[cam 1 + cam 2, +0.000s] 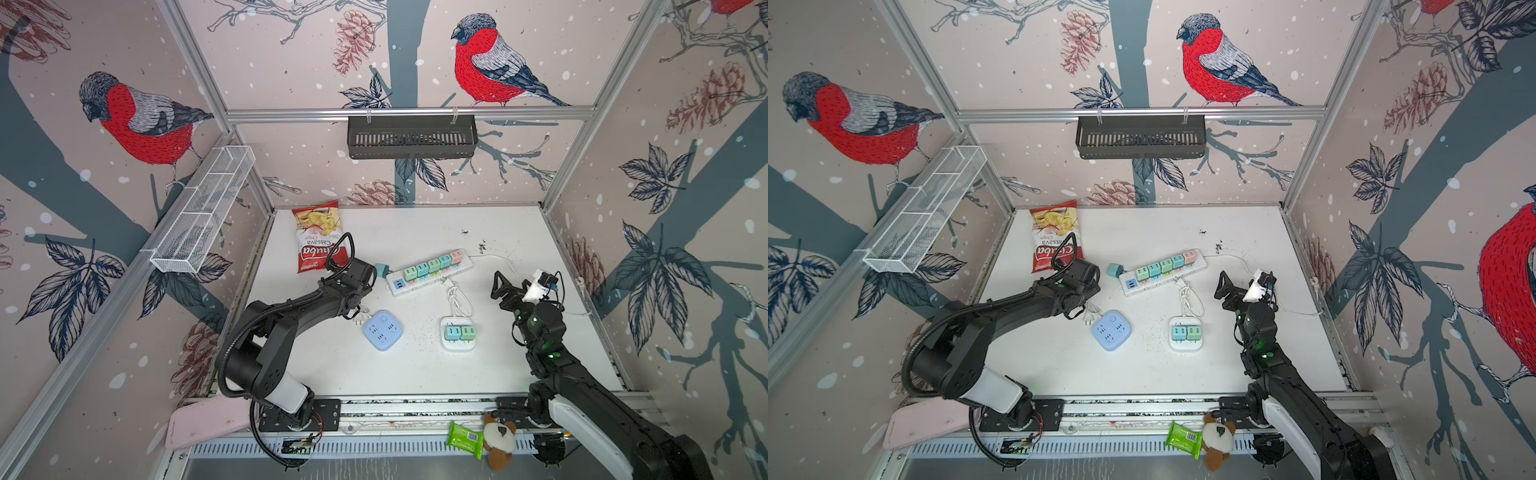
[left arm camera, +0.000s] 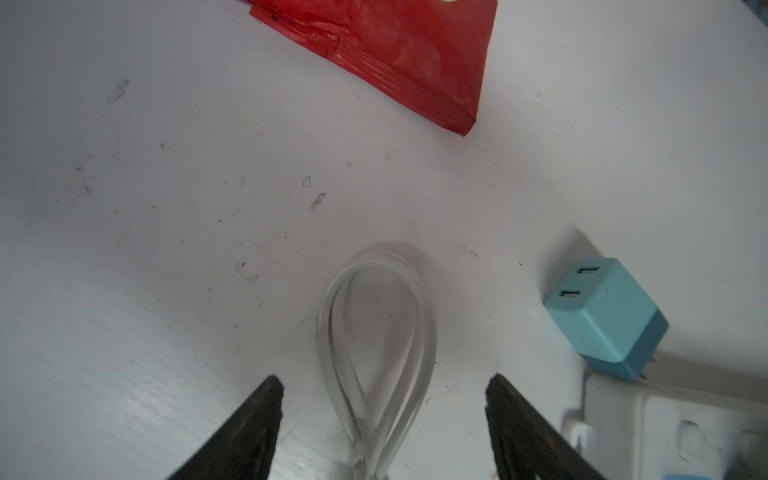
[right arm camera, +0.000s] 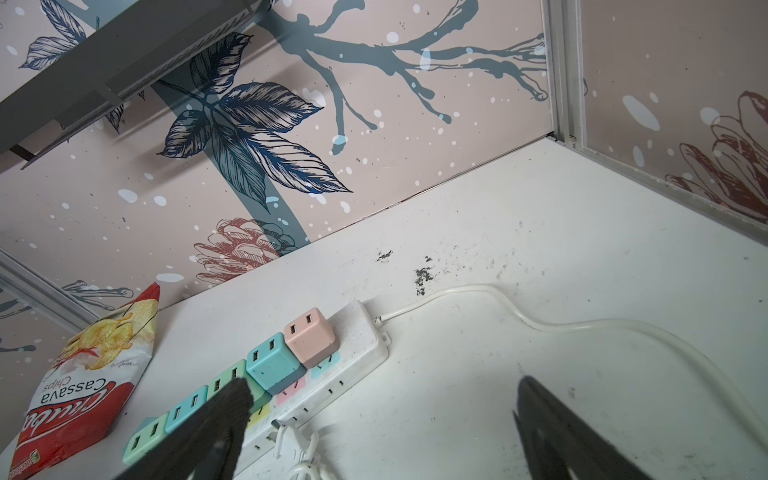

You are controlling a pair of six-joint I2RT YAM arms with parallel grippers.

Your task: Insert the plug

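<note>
Right wrist: "Cassava Chips" bag (image 3: 75, 386)

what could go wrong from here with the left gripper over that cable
1. The jaws of the left gripper straddle the looped white cable, not its plug; closing may pinch only cable.
2. The loose teal adapter lies right by the end of the power strip and could get knocked.
3. The right gripper hangs open off the strip, so it may slide.
</note>
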